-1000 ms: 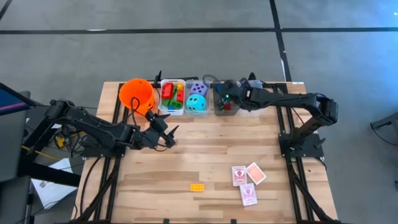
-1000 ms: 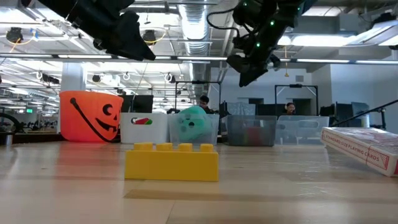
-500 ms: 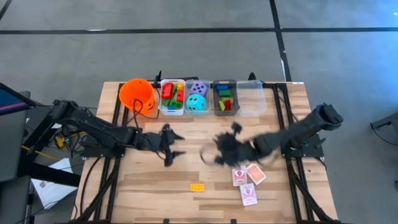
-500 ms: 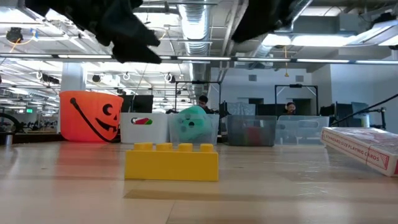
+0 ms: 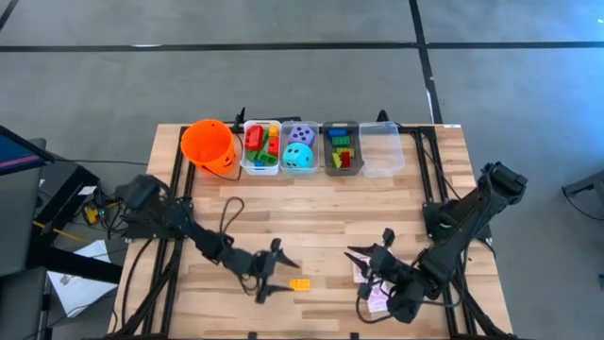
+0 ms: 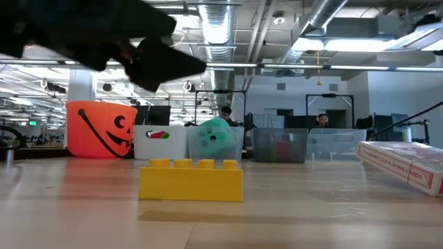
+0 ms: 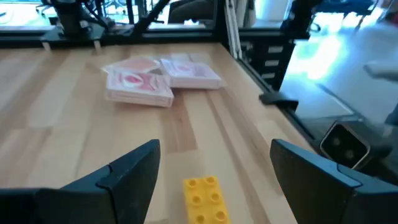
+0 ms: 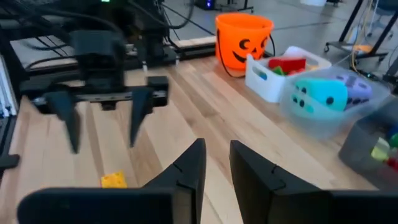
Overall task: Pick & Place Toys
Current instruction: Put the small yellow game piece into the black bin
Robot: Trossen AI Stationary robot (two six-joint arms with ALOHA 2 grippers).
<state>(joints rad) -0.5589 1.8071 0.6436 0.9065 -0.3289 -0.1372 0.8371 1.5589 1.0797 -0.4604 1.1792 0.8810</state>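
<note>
A yellow brick (image 5: 299,283) lies flat on the table near its front edge and shows in the left wrist view as well (image 7: 205,199). My left gripper (image 5: 280,277) stands open just left of it and above the table. Its fingers (image 7: 134,171) are on either side of the brick's line and touch nothing. Red-and-white playing cards (image 7: 140,87) lie to the right of the brick. My right gripper (image 5: 364,260) hovers over the cards (image 5: 377,300) and hides part of them. Its fingers (image 8: 186,168) are shut to a narrow slit, with nothing between them.
Along the far edge stand an orange bucket (image 5: 209,144), a white bin of bricks (image 5: 261,147), a clear bin with two dice (image 5: 299,147), a grey bin of bricks (image 5: 342,149) and a clear bin (image 5: 381,149). Bare wood lies between the bins and the arms.
My left gripper has gone toward the table's near edge and down to the yellow brick, tipping toward level, still open. My right gripper has swung from above the grey bin at the far edge to the cards near the front edge. Nothing on the table has moved.
</note>
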